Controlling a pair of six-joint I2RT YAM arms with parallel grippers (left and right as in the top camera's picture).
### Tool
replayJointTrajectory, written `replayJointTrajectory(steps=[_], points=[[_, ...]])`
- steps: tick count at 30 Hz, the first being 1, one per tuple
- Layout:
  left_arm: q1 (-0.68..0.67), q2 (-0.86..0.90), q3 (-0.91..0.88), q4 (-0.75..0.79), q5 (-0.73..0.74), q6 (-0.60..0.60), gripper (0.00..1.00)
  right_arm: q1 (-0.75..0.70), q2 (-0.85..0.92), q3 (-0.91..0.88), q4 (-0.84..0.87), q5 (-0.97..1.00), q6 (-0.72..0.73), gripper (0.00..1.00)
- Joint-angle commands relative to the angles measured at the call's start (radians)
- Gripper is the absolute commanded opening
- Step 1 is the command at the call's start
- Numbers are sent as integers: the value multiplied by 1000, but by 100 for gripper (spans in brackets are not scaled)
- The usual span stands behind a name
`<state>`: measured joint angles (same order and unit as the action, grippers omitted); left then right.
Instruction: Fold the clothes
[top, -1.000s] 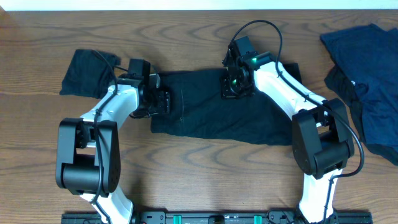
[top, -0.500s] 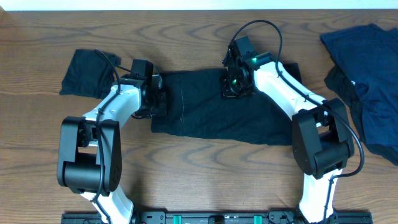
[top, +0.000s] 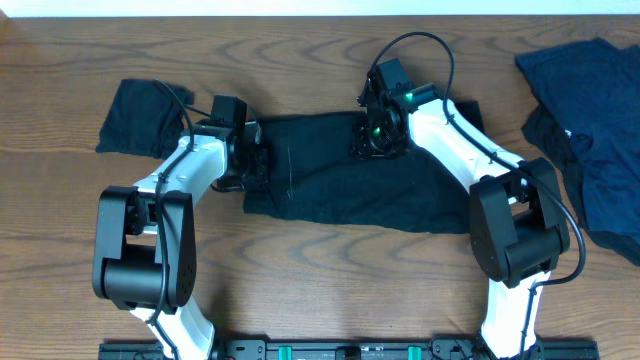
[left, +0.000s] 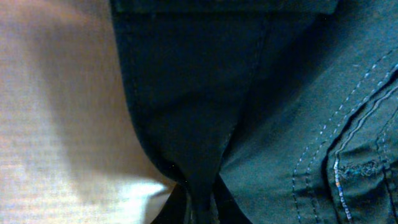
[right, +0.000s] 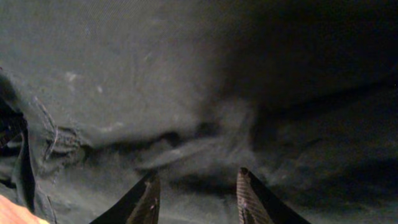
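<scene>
A large black garment (top: 340, 180) lies spread flat across the middle of the table. My left gripper (top: 255, 160) is at its left edge, shut on a pinched fold of the black fabric (left: 199, 199); stitched seams run to the right of the pinch. My right gripper (top: 372, 140) hovers over the garment's upper middle. In the right wrist view its fingertips (right: 152, 183) stand apart above the wrinkled black cloth (right: 186, 93), with nothing between them.
A small folded black cloth (top: 140, 115) lies at the far left, just behind the left arm. A heap of navy blue clothes (top: 590, 120) covers the right end of the wooden table (top: 330, 270).
The left gripper has closed on the garment's left edge. The right gripper has opened over the garment's upper middle. Neither arm has shifted much.
</scene>
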<state>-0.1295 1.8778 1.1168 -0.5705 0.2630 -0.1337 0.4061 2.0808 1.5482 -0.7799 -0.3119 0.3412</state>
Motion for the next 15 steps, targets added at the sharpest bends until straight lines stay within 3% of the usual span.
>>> replayJointTrajectory(steps=[1,8,12,15], points=[[-5,15,31,-46,-3,-2,6,9,14,-7,3,-11,16,41],[-5,-28,110,-109,-3,-1,6,-28,14,-7,14,-170,26,40],[-5,-67,137,-122,-3,-1,6,-30,14,-7,10,-194,25,31],[-5,-97,146,-126,-3,-1,6,-26,14,-7,10,-193,25,31]])
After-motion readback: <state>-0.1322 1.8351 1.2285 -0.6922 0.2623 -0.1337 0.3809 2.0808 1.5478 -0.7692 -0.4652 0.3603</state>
